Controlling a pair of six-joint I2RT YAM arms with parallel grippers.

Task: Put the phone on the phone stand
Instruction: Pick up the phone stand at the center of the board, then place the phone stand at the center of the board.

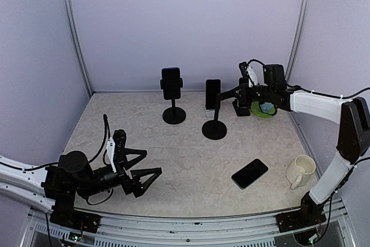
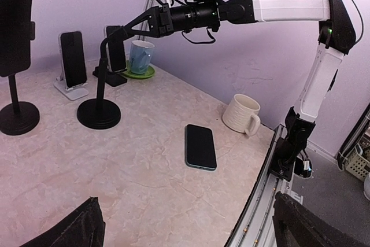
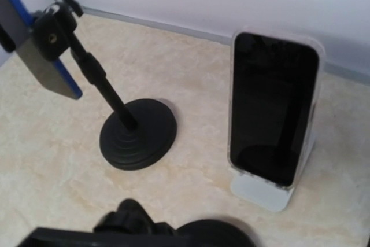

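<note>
The phone (image 1: 250,173) (image 2: 200,146) lies flat and dark on the table near the front right, and nothing touches it. The empty black phone stand (image 1: 214,129) (image 2: 98,114) has a round base and a thin pole, and stands mid-table. My right gripper (image 1: 222,95) (image 2: 115,34) reaches in from the back right and is shut on the top of that stand. In the right wrist view the stand shows only as a dark blur (image 3: 124,218) along the bottom edge. My left gripper (image 1: 151,162) (image 2: 191,229) is open and empty, low at the front left.
A black stand holding a blue-edged phone (image 1: 171,84) (image 3: 40,44) stands at the back, with its base (image 3: 137,133) on the table. To its right are a white stand with a phone (image 1: 212,95) (image 3: 272,114) and a green plate with a cup (image 1: 264,109) (image 2: 140,57). A cream mug (image 1: 300,170) (image 2: 241,114) sits right of the phone.
</note>
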